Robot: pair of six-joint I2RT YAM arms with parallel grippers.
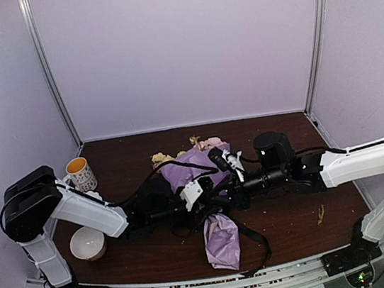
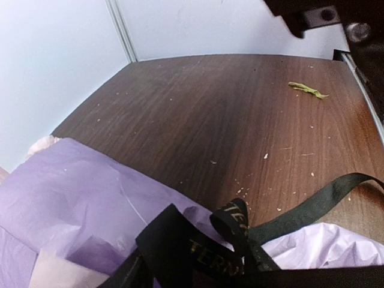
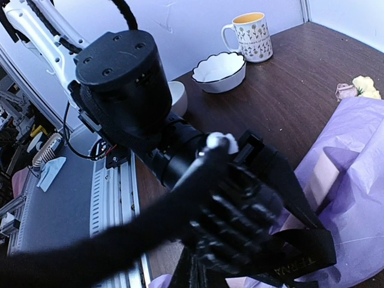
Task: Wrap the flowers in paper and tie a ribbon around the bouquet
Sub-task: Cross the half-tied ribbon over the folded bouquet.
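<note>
Top external shows you the bouquet (image 1: 222,240) lying near-to-far beneath both: right pincer (image 1: 217,160) pressed together, left pincer (image 1: 210,193) impossible to tell, ribbon (image 1: 261,237) trailing right toward the near edge.

Crinkled matt paper (image 2: 78,192), wood-grain table (image 2: 198,114) (satin)

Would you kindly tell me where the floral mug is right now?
Top view: the mug sits at the left of the table, beyond the white bowl.
</note>
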